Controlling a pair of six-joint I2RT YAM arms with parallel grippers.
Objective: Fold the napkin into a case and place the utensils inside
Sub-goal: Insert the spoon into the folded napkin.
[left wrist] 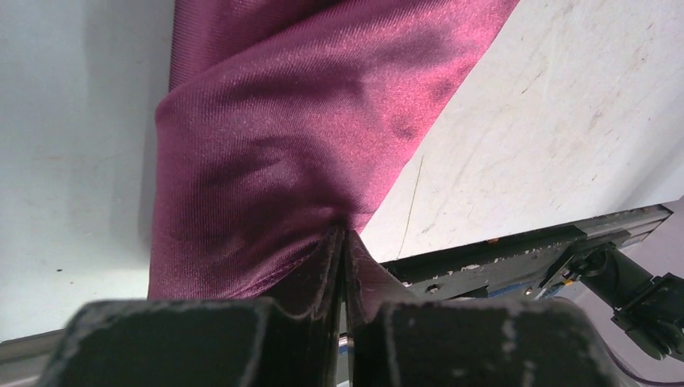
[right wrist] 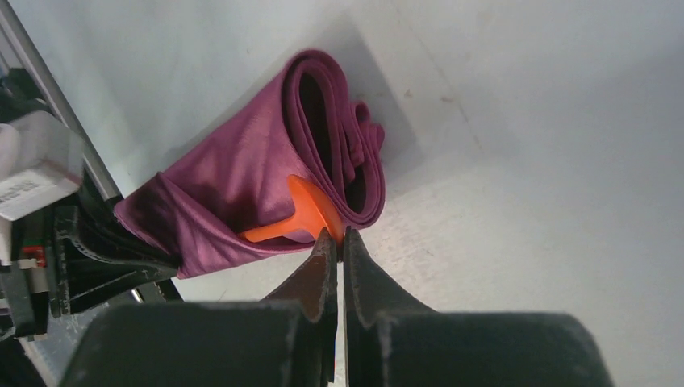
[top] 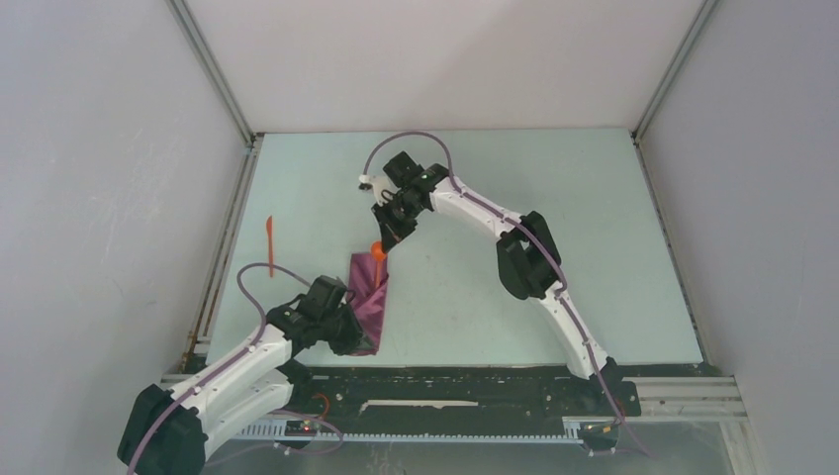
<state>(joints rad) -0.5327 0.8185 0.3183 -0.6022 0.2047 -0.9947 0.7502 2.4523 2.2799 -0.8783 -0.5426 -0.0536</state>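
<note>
The maroon napkin (top: 368,297) lies as a narrow folded case left of the table's middle, its far end an open loop of layers (right wrist: 323,105). My left gripper (top: 346,325) is shut on the cloth's near end (left wrist: 342,242), which bunches at the tips. My right gripper (top: 388,240) is shut on the round end of an orange spoon (right wrist: 310,211) at the case's open mouth. The spoon's handle (right wrist: 262,234) points back among the lower folds. A second orange utensil (top: 268,237) lies alone on the table, left of the napkin.
White walls with aluminium frame rails (top: 223,247) close in the left, right and far sides. A black base strip (top: 475,381) runs along the near edge, just behind the left gripper. Pale tabletop (top: 554,198) stretches right of the napkin.
</note>
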